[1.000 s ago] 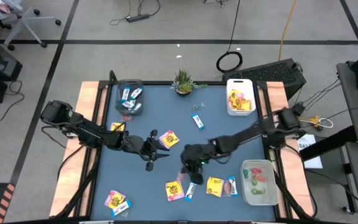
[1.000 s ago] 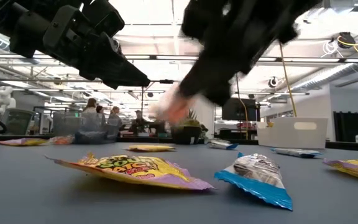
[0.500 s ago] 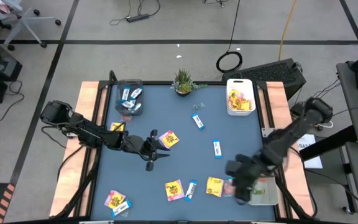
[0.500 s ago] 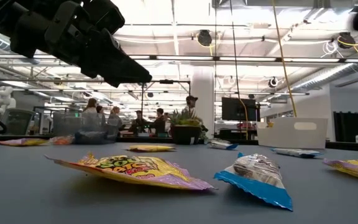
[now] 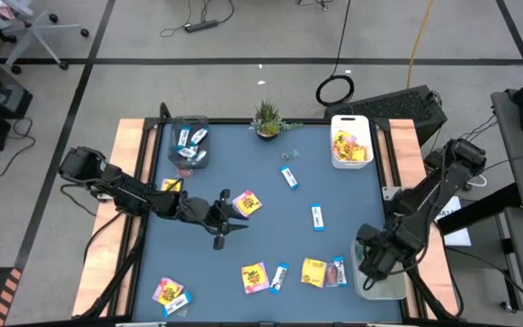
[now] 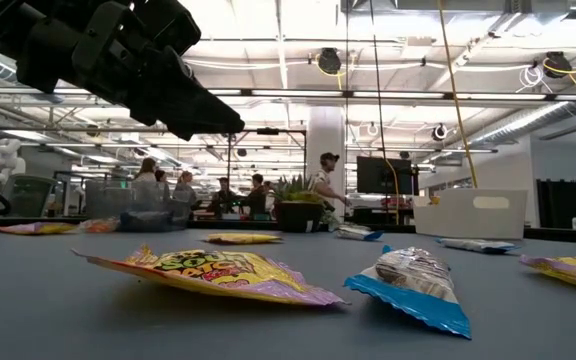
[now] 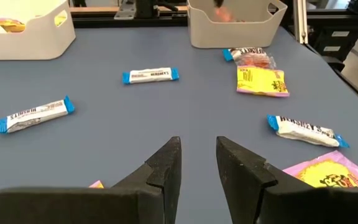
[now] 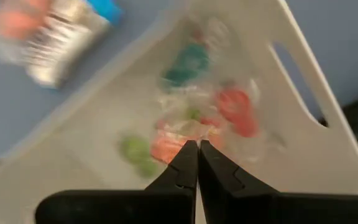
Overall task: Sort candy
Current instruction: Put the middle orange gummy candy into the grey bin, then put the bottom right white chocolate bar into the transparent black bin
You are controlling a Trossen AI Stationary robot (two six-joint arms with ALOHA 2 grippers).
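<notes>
Candy lies scattered on the blue table: yellow packets [image 5: 246, 203] [image 5: 255, 276] [image 5: 313, 271] and blue-and-white bars [image 5: 317, 216] [image 5: 289, 176]. My left gripper [image 5: 232, 216] hovers open at mid-table, just left of a yellow packet, with nothing between its fingers [image 7: 197, 149]. My right gripper [image 5: 377, 259] points down over the white bin [image 5: 398, 289] at the near right. It is shut [image 8: 197, 146] above red [image 8: 238, 112] and green [image 8: 135, 149] pieces lying in the bin. My right gripper's shut fingertips stand right beside an orange-pink piece [image 8: 166, 148] over the bin. The view is blurred, and I cannot tell whether they hold it or it lies below them.
A clear bin [image 5: 189, 143] with blue bars stands at the far left. A white bin [image 5: 350, 141] with yellow packets stands at the far right, and a potted plant [image 5: 267, 118] at the far edge. A bar [image 5: 339, 271] lies beside the near-right bin. People stand beyond the table.
My right gripper has swept from the middle of the table toward the near right corner and now stands over the white bin. On the way it has kept its height, rolled, and tipped from slanting to pointing straight down.
</notes>
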